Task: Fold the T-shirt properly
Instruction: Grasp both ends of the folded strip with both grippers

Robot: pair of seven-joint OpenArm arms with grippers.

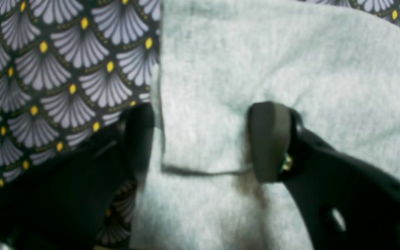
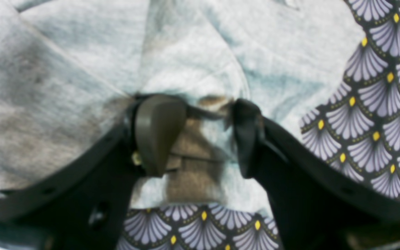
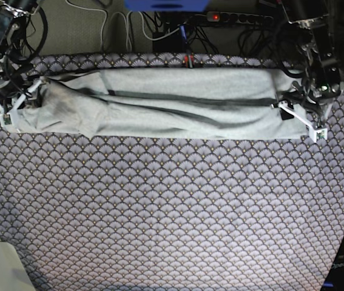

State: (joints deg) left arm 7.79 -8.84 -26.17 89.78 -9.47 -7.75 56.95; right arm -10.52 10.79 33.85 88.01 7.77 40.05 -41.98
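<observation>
The T-shirt [image 3: 159,112] lies as a long band across the tabletop [image 3: 172,212], each end between wide-spread fingers: left gripper [image 1: 203,139], right gripper [image 2: 203,135].

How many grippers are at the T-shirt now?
2: the right gripper at the T-shirt's left end in the base view, the left gripper at its right end.

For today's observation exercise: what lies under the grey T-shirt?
The T-shirt lies in a long folded band on the scallop-patterned tablecloth, which shows all around it. Whatever lies beneath the cloth, and the shirt's own lower layers, are covered and cannot be seen.
</observation>
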